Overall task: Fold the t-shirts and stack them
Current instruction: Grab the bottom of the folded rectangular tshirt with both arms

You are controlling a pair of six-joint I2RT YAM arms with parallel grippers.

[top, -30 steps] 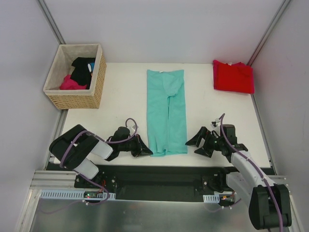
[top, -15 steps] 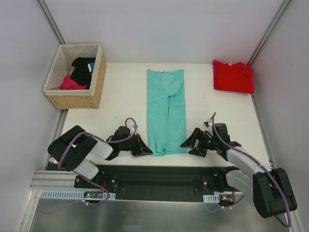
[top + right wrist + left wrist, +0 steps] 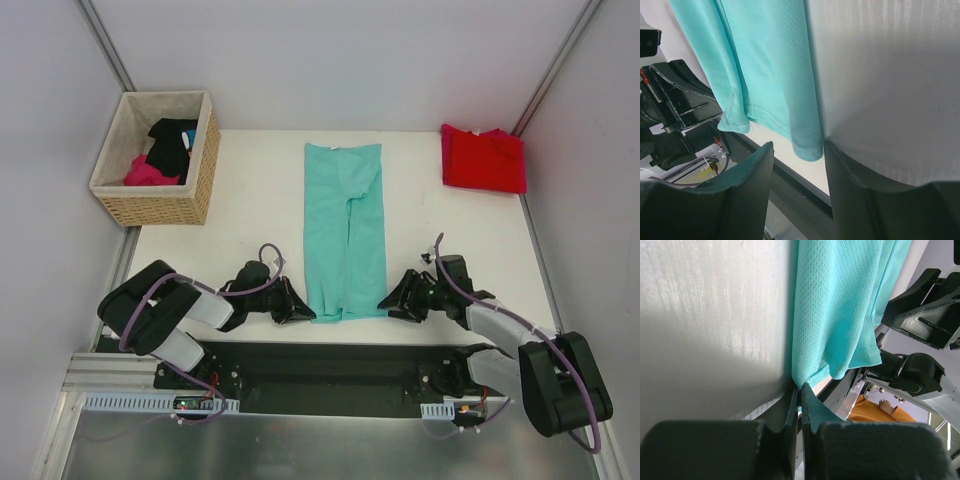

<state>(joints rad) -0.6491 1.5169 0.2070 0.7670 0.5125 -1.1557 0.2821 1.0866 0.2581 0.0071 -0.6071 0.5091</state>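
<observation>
- The teal t-shirt (image 3: 345,230) lies in the middle of the surface (image 3: 250,230). It is folded lengthwise into a long narrow strip that runs from the far side down to the near edge.
- The red t-shirt (image 3: 483,160) is seen at the upper right of the top view, already folded into a compact rectangle and well apart from the teal one.
- The left pincer (image 3: 300,312) is at the strip's lower-left corner. In its wrist view the fingers (image 3: 785,410) are pressed together, and the hem corner (image 3: 807,377) appears to be pinched at their tips.
- The right pincer (image 3: 392,298) is at the lower-right corner. Its fingers (image 3: 747,185) are spread partway, with the other hem corner (image 3: 807,150) lying between them and not yet gripped.
- A basket (image 3: 160,205) at the upper left holds a black garment (image 3: 172,140) and a pink garment (image 3: 148,172); neither is touched.
- The cloth is judged to be light, thin and limp, with a fine mesh weave. It can be expected to sag and drag on the surface, and to slip out of a shallow bite.
- All folded layers at each near corner are best taken just inside the stitched hem. The lift is best kept level on both sides, so that the strip is carried over towards the collar without twisting.
- The cross-fold is judged to be the step in hand. Stacking with the red t-shirt is not yet done.
</observation>
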